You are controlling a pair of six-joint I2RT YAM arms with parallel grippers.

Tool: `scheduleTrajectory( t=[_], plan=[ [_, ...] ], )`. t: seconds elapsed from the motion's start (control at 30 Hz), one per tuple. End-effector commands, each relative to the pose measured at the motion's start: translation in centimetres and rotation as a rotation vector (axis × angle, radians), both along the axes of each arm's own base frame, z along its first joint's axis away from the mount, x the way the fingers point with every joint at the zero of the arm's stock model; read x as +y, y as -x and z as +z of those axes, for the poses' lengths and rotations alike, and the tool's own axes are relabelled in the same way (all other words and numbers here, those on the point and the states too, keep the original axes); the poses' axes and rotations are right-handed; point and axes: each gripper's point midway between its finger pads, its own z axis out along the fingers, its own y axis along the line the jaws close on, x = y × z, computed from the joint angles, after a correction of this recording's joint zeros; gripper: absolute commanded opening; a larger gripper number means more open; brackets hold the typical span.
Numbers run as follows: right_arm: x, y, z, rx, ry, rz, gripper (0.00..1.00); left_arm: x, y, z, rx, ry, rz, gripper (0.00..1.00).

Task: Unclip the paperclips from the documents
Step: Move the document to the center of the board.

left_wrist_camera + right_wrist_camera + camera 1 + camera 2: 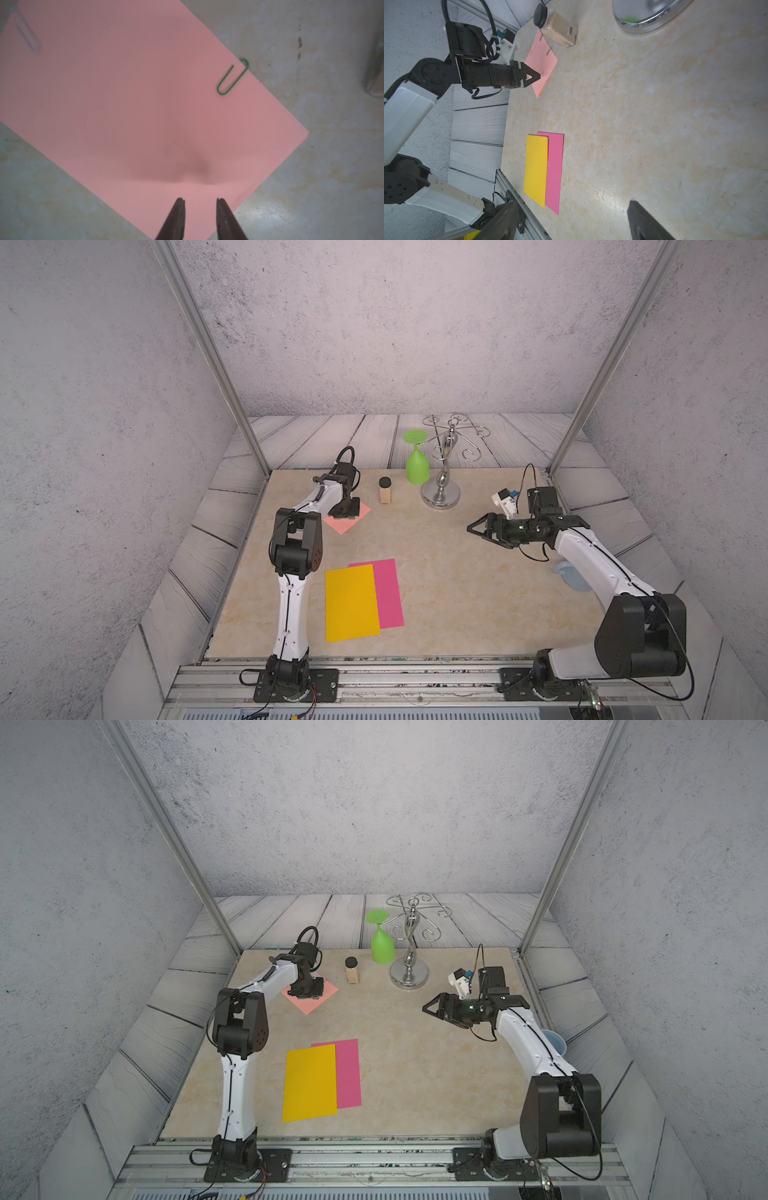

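The salmon pink document (pixel 124 93) lies at the back left of the table. A green paperclip (pixel 232 78) sits on one of its edges, and a pale paperclip (pixel 27 33) is on a far corner. My left gripper (pixel 200 200) points down onto this sheet near its corner, open by a narrow gap, with only paper under the tips; the gripper's shadow falls just ahead of them. The yellow document (pixel 351 601) overlaps the magenta document (pixel 390 593) at the front, and no clips show on them. My right gripper (pixel 471 529) hovers wide open at the right, holding nothing.
A chrome wire stand (pixel 442 489) with a green glass (pixel 417 462) hung upside down on it stands at the back. A black-capped spice jar (pixel 385 490) is close to the pink sheet. A pale blue cup (pixel 567 574) lies under my right arm.
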Motion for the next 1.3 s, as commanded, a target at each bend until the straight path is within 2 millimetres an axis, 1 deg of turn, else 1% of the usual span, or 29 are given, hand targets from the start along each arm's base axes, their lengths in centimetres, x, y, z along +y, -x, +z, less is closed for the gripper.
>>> scheduleTrajectory(
  t=[0.0,0.07,0.13,0.3,0.4,0.5,0.67,0.93,1.1,1.27],
  plan=[
    [0.3,0.9,1.8,-0.052,-0.007,0.026,0.84,0.2,0.0,-0.5,0.023,0.005,-0.010,0.31],
    [0.3,0.8,2.0,-0.055,-0.007,0.028,0.84,-0.2,0.3,-1.2,0.050,0.025,-0.017,0.31],
    [0.3,0.8,2.0,-0.056,-0.007,0.028,0.84,-1.1,0.9,-2.4,0.095,0.069,-0.042,0.31],
    [0.3,0.8,2.3,-0.060,-0.006,0.028,0.84,-2.4,3.2,-4.6,0.210,0.102,-0.065,0.30],
    [0.3,0.7,2.4,-0.062,-0.005,0.027,0.84,-3.3,4.8,-5.2,0.247,0.115,-0.082,0.29],
    [0.3,0.7,2.5,-0.062,-0.006,0.028,0.84,-4.5,6.0,-5.1,0.261,0.113,-0.117,0.29],
    [0.3,0.5,2.6,-0.063,-0.007,0.027,0.84,-7.5,8.0,-4.8,0.285,0.145,-0.176,0.29],
    [0.3,0.5,2.6,-0.063,-0.006,0.028,0.84,-13.0,12.1,-5.7,0.333,0.219,-0.252,0.29],
    [0.4,0.4,2.5,-0.061,-0.010,0.029,0.84,-16.6,13.6,-5.6,0.335,0.256,-0.307,0.29],
    [0.4,0.5,2.5,-0.060,-0.011,0.029,0.84,-20.3,14.4,-5.1,0.328,0.278,-0.373,0.28]
  ],
)
